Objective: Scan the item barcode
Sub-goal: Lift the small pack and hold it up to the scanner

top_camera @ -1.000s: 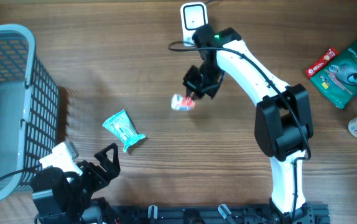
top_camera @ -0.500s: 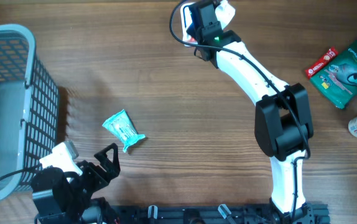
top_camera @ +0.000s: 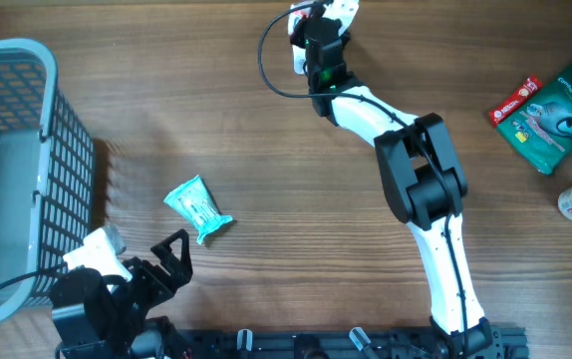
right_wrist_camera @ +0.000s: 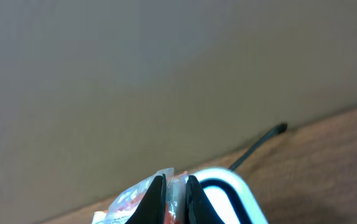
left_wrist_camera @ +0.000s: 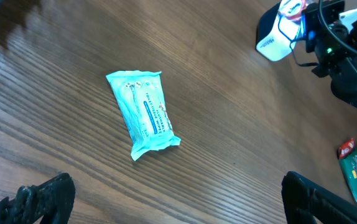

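Our right tool (right_wrist_camera: 175, 186) was clenched on the small red-and-white packet (right_wrist_camera: 127, 202), holding it right at the white scanner (right_wrist_camera: 228, 190) by the worktop's (top_camera: 266, 150) far edge. Our left tool (left_wrist_camera: 175, 199) gaped, released, near a teal wipes pack (left_wrist_camera: 143, 113).

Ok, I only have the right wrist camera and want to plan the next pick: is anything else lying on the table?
Observer: Yes, a teal packet lies flat on the table, in front of the left gripper.
Operator: Is that gripper free to take it?
Observer: It is open and empty.
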Robot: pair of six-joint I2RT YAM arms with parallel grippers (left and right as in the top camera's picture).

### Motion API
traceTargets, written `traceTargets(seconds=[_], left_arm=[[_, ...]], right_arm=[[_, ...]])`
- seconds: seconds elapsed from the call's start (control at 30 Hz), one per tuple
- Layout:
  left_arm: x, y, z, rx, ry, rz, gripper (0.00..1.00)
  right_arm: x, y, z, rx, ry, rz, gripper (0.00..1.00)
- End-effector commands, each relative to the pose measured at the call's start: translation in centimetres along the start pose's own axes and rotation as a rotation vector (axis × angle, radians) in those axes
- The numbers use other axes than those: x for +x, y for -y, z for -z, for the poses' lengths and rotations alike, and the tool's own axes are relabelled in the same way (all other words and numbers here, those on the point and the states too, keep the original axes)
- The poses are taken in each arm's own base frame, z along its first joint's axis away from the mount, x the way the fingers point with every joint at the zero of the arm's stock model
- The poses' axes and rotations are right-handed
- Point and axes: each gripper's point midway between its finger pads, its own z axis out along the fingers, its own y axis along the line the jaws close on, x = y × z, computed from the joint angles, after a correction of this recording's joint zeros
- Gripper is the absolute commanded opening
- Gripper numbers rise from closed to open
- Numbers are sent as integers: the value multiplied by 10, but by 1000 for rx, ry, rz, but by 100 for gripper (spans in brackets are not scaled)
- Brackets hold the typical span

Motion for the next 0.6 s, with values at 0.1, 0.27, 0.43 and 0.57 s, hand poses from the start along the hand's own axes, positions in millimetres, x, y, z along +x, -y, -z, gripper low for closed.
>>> traceTargets(seconds=[0.1, 0.27, 0.43, 0.57], left_arm=[[0, 1, 0, 7, -2, -19, 100], [0, 1, 0, 7, -2, -19, 100], [0, 1, 0, 7, -2, -19, 100], [0, 1, 0, 7, -2, -19, 100]], right_arm=[[-1, -2, -5, -67, 2, 12, 4], [-3, -5, -4, -79, 1, 10, 4], [-55, -23, 7, -100, 70, 112, 4], [-120, -10, 27, -1, 70, 364, 5]])
